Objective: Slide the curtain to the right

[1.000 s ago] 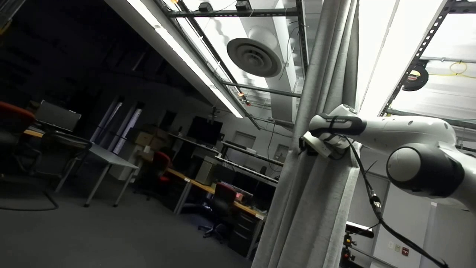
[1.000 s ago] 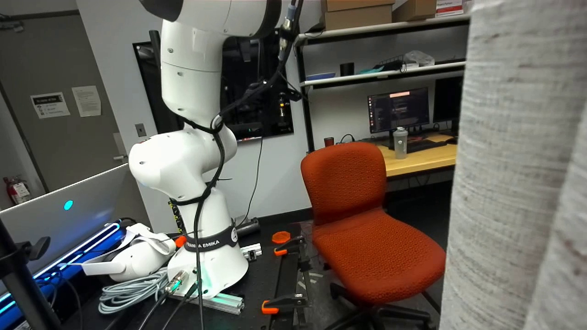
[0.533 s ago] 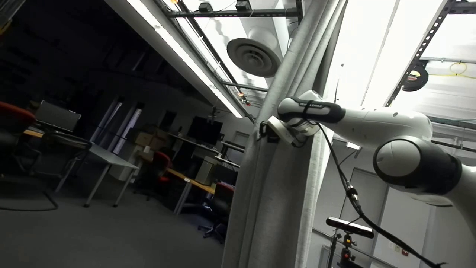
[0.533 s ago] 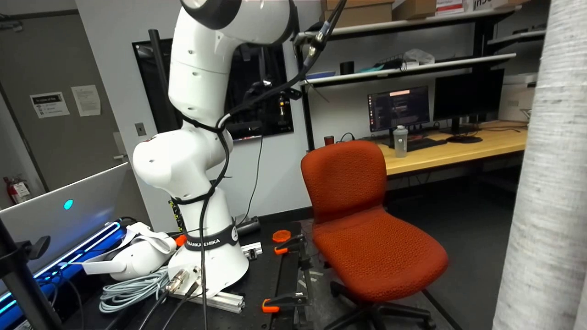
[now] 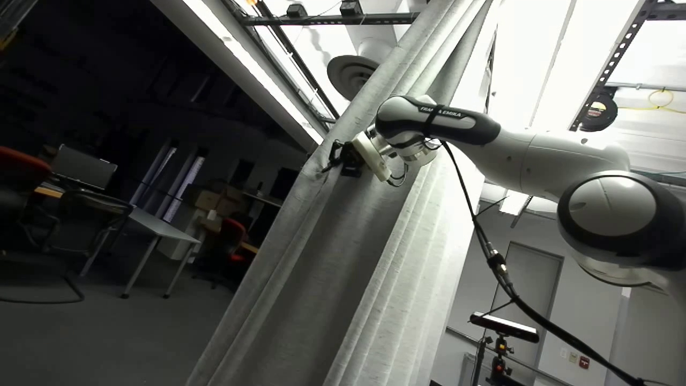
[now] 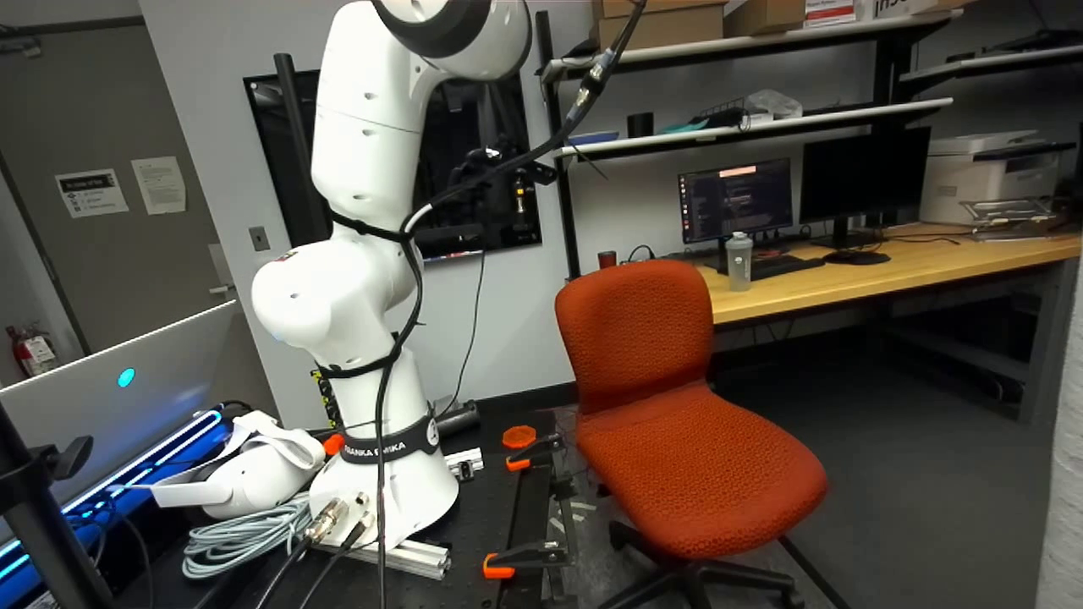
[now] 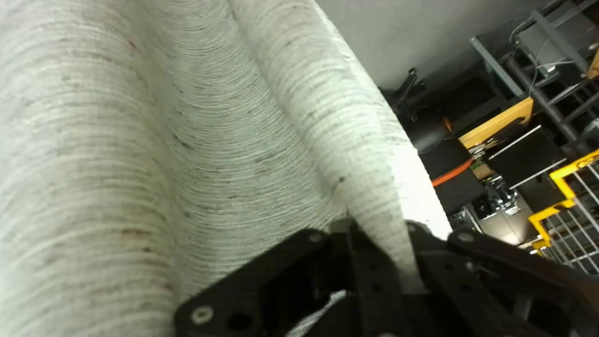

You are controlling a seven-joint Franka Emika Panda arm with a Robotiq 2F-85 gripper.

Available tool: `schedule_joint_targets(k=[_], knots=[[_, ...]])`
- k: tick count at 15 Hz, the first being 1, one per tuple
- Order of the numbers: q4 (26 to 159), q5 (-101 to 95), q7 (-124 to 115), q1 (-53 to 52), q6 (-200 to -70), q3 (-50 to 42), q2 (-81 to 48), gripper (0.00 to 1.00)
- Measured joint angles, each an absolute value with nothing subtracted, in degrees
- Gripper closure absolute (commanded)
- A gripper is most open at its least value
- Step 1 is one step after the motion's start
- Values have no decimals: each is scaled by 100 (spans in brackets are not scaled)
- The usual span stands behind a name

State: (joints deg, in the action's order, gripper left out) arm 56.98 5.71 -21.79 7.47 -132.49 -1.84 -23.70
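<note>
The curtain (image 5: 305, 289) is a tall light grey-white drape with long vertical folds. In an exterior view it slants from the upper right down to the lower left, pulled aside at my gripper (image 5: 335, 161). Only a thin strip of the curtain (image 6: 1064, 516) shows at the right edge of an exterior view. In the wrist view the curtain (image 7: 224, 140) fills the left and middle, and its edge fold runs down between the fingers of my gripper (image 7: 381, 243). The fingers are shut on this fold, one on each side. The gripper is out of view in an exterior view.
A black cable (image 5: 496, 262) hangs from the arm. A camera on a stand (image 5: 504, 327) is below the arm. A red chair (image 6: 643, 338), a wooden desk (image 6: 931, 271) and a laptop (image 6: 127, 406) are near the robot base (image 6: 385, 491).
My gripper has moved left and up in an exterior view, drawing the curtain left and spreading its folds. In an exterior view the curtain has moved right, almost out of the picture, uncovering the desk.
</note>
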Motion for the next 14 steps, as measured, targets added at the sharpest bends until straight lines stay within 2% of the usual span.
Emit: schedule_joint_targets(k=[9,10,14], knots=[[6799,476,-1724,669,-12445,-26,-1531,3],[7006,460,-1635,635,-12329,8,-1373,0],[7963,459,-1244,496,-11889,220,-645,0]])
